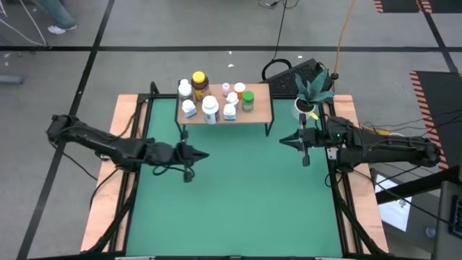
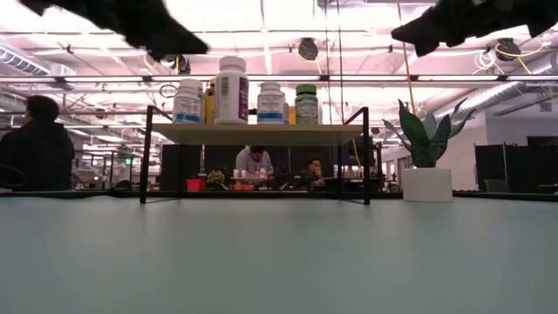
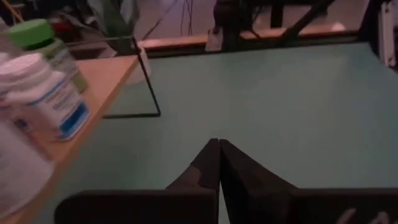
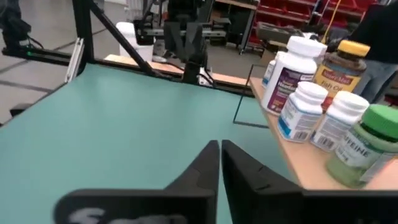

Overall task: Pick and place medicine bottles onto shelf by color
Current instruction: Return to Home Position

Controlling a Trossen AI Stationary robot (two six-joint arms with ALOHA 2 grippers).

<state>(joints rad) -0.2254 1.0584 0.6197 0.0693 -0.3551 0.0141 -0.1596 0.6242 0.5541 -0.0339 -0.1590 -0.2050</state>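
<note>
The shelf (image 1: pixel 261 114) stands at the far edge of the green mat (image 1: pixel 238 202), between the two arms. All the medicine bottles (image 1: pixel 210 108) sit on its wood top. The amber bottle (image 1: pixel 200 81) with the yellow lid is toward the back left and the green bottle (image 1: pixel 247 100) toward the right end, with white ones clustered between. A strip of the top along the right end is bare.

The left gripper (image 1: pixel 205 154) hangs over the mat in front of the shelf's left half, apart from it. Its fingers are pressed together with nothing between them (the left wrist view shows the tips meeting). The right gripper (image 1: pixel 283 140) hovers off the shelf's right front corner, near the plant pot (image 1: pixel 304 107), its jaws likewise closed and empty.

From the two grippers to the near edge the mat is plain green. Wooden boards (image 1: pixel 107 202) line its left and right sides.

In the low view thin black legs lift the shelf above the mat, and both arms hang well above the surface. People (image 2: pixel 254 161) sit at desks in the room behind, and another person is at the far left.
</note>
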